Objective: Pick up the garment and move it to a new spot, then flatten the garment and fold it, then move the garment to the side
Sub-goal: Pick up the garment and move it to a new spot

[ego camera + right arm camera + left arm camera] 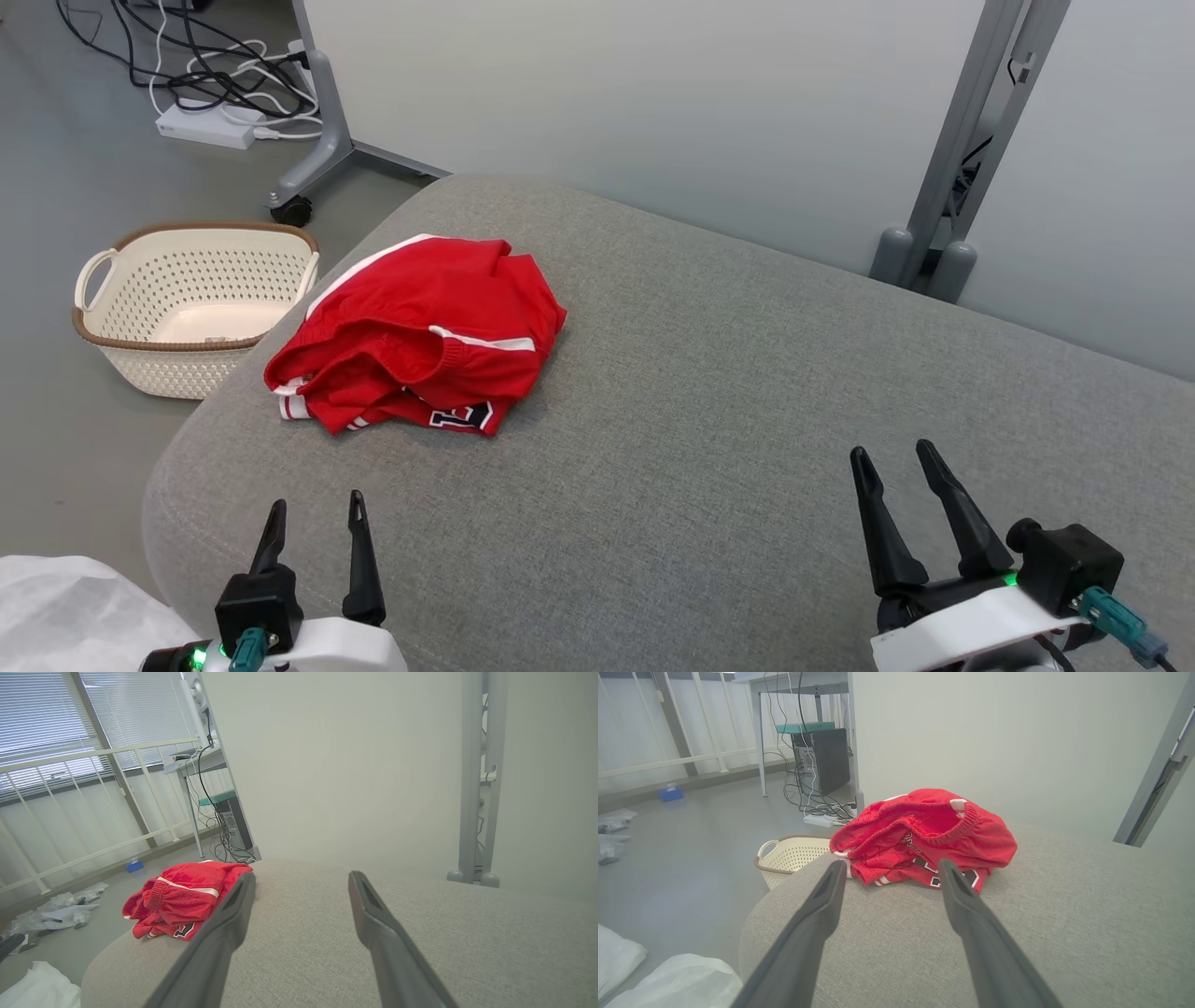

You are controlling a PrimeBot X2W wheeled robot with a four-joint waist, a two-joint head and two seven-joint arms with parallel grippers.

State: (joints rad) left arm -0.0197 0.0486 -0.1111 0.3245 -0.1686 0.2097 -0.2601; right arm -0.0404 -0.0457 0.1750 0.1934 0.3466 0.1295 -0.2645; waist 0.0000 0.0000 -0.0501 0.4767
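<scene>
Where the head view looks down, the red garment lies bunched on the far left part of the grey padded worktop, near its rounded edge. A cream basket stands on the floor just beyond. The left pincer and right pincer sit at the near side, both spread wide and empty, well apart from the cloth.

From the left wrist, the left pincer points at the garment, whose elastic waistband gapes upward; the fingers stop short of the fabric.

From the right wrist, the right pincer aims over bare worktop, and the garment sits off to that view's left.
</scene>
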